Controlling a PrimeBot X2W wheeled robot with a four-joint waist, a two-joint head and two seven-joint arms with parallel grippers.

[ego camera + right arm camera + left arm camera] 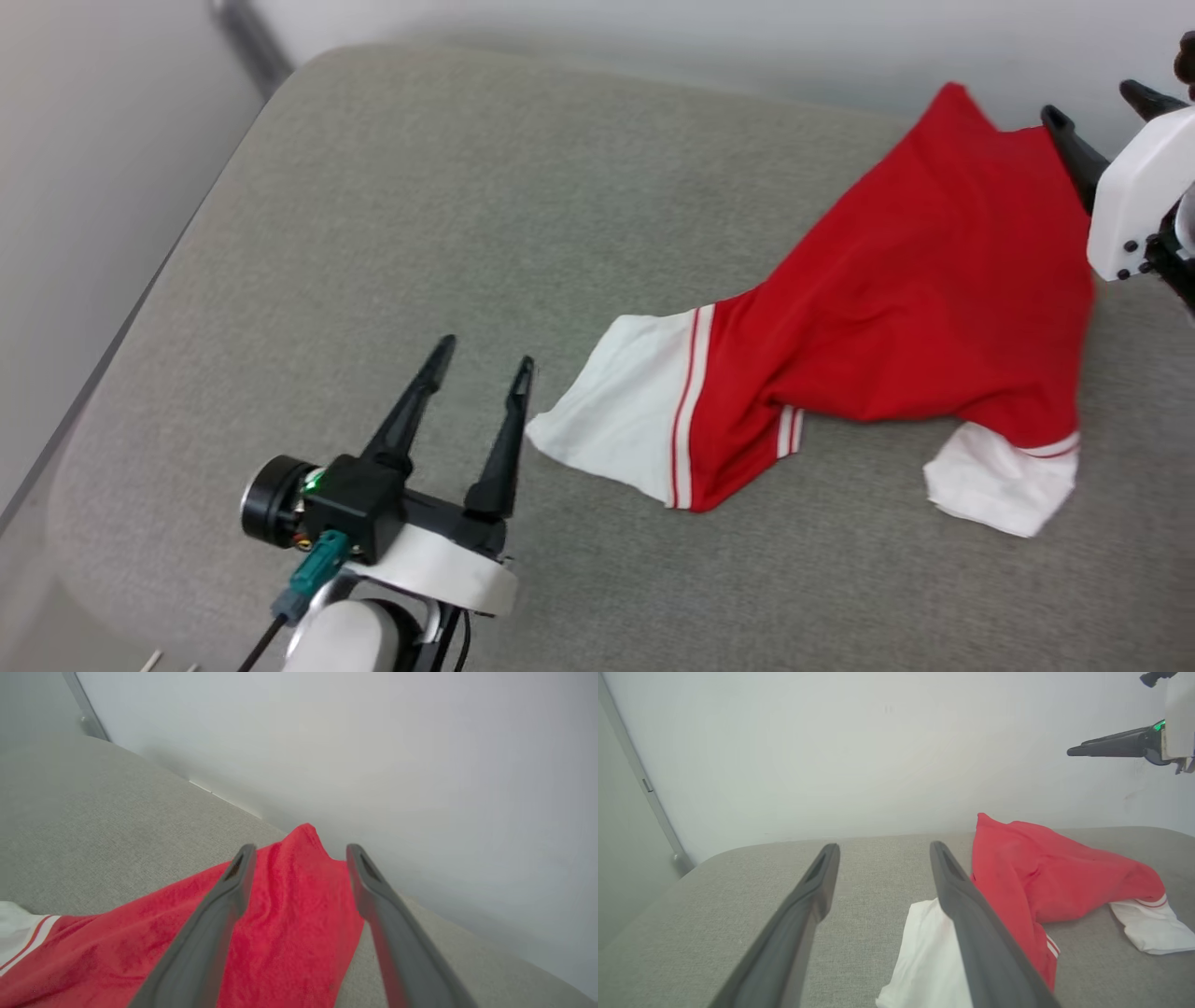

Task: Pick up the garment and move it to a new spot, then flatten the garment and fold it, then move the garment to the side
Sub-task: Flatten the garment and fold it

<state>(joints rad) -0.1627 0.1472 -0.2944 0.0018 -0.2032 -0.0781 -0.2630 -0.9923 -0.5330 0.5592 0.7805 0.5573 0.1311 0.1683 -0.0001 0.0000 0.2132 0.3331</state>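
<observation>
Garment (915, 280) is judged light, limp, sag-prone. Left gripper (485, 353) at 7 o'clock and right gripper (1094, 103) at 2 are spread, nothing held. White sleeve (621, 411) hem is suggested for pinching.

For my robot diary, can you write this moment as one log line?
jersey: crumpled on grey cushion, unfolded | left hand: open, empty, beside jersey | right hand: open, raised over jersey

rumpled red, white-sleeved garment (896, 317)
</observation>
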